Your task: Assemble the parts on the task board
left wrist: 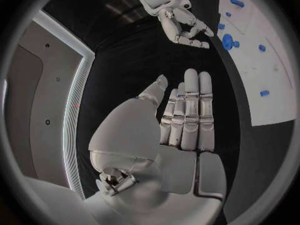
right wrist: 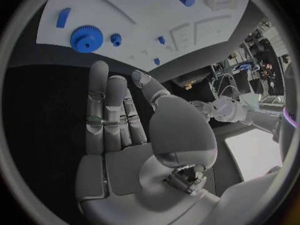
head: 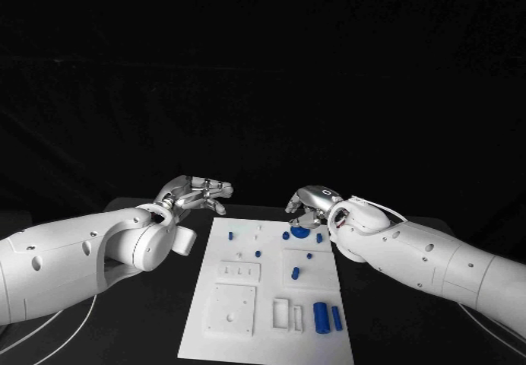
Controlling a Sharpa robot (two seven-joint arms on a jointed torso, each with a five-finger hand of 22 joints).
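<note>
I see L hand (left wrist: 184, 117) flat, fingers straight, holding nothing, off the task board's (head: 247, 334) far-left corner. R hand (right wrist: 122, 115) likewise empty, fingers extended, just beside blue gear (right wrist: 86, 37) at board's far edge.

- Head view: looks down from above onto the black table (head: 143, 327), taking in the whole white task board (head: 268, 293) and both arms.
- Left wrist view: sits close behind the left hand (left wrist: 187, 112), facing past it to the board's edge.
- Right wrist view: sits close behind the right hand (right wrist: 115, 117), facing the board.
- Shared by all three: the blue gear (head: 297, 228).
</note>
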